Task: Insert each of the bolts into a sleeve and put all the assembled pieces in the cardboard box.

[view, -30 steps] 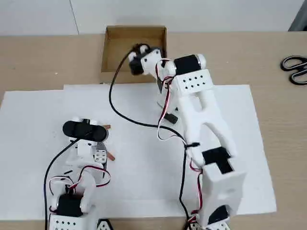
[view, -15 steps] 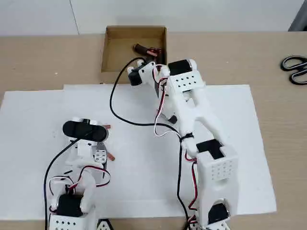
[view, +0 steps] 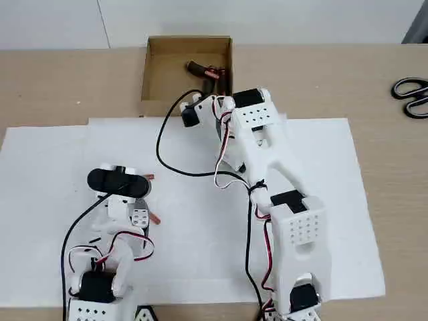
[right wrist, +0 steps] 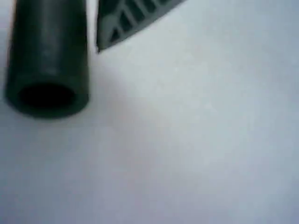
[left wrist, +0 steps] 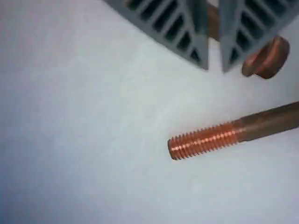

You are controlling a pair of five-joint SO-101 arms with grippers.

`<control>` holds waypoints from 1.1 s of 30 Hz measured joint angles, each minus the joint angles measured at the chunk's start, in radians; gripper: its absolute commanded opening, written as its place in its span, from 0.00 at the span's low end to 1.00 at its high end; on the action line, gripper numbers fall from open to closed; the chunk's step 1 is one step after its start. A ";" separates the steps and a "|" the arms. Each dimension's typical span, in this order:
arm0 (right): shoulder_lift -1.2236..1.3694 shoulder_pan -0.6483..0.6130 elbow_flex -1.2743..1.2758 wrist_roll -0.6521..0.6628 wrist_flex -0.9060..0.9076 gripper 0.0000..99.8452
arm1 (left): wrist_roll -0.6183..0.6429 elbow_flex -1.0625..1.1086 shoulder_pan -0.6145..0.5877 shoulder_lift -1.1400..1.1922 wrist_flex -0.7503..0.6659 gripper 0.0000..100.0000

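The left gripper (left wrist: 214,65) had its jaws over the shank of a bolt (left wrist: 267,58) lying on the paper; a second bolt (left wrist: 219,135) lay beside. Whether the right gripper (view: 206,104) was open could not be told. Several assembled pieces (view: 204,69) lay in the cardboard box (view: 155,73).

One of your dark-sleeved copper bolts (view: 202,69) is lying by the brown cardboard box's (view: 152,67) right wall. Two bare copper bolts (view: 148,177) (view: 155,219) are lying on the white paper's (view: 53,167) left half.

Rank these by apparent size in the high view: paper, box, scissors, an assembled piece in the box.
1. paper
2. box
3. scissors, even though the picture's edge cuts them off
4. assembled piece
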 measured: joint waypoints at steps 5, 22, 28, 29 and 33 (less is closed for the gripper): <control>0.009 0.000 0.000 0.000 -0.005 0.16 | 0.000 0.000 0.000 0.000 0.000 0.01; 0.044 0.006 -0.006 0.000 -0.011 0.03 | 0.000 0.000 0.000 0.000 0.000 0.01; 0.044 0.006 -0.006 0.000 -0.011 0.01 | 0.000 0.000 0.000 0.000 0.000 0.01; 0.044 0.006 -0.006 0.000 -0.011 0.01 | 0.000 0.000 0.000 0.000 0.000 0.01; 0.044 0.006 -0.006 0.000 -0.012 0.01 | 0.000 0.000 0.000 0.000 0.000 0.01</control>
